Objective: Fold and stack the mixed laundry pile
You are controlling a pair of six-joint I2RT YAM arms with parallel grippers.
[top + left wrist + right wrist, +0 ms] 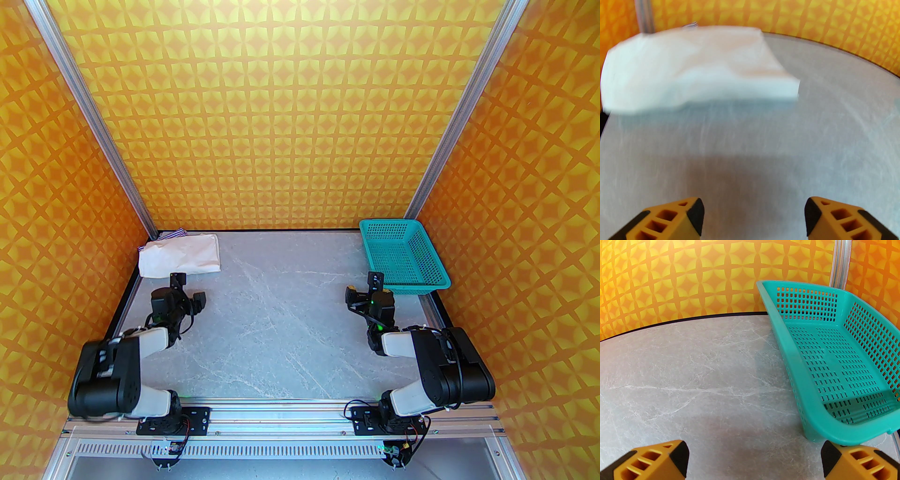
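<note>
There were two cloths: one white cloth (180, 255) and one striped garment (172, 232), only its edge showing. There was one teal basket (388, 224) and one table (281, 318). Two arms were counted, left arm (117, 365) and right arm (440, 365), with two grippers, left gripper (189, 290) and right gripper (363, 287).

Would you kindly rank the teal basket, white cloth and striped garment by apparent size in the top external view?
1. teal basket
2. white cloth, slightly smaller
3. striped garment, mostly hidden behind the cloth
</note>
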